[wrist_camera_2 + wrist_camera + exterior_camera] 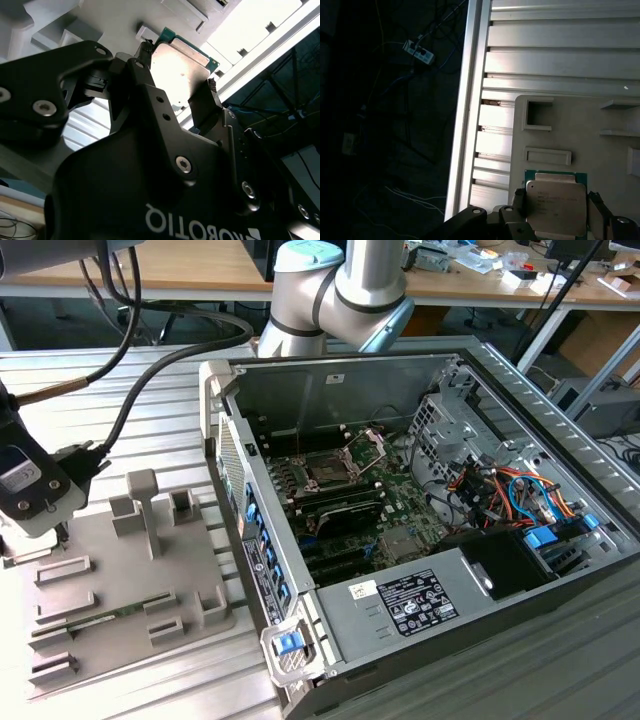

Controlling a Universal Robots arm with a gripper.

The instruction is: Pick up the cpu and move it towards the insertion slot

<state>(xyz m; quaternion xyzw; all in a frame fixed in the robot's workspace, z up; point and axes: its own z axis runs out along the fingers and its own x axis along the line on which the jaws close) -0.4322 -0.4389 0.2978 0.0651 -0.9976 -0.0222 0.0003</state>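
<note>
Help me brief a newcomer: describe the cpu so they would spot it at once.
Start at the grey tray on the exterior view's left of the open computer case. Over it, the gripper is closed on the cpu. It is a small flat square with a pale silver top and green rim, unlike the tray's plain grey blocks.

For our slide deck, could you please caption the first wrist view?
The gripper closed on the cpu over the grey tray, on the slotted aluminium table.

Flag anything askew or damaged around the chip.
Nothing stands out. The chip sits square in the end effector over the grey tray; in the case, the socket has its metal plate hinged open.
</note>
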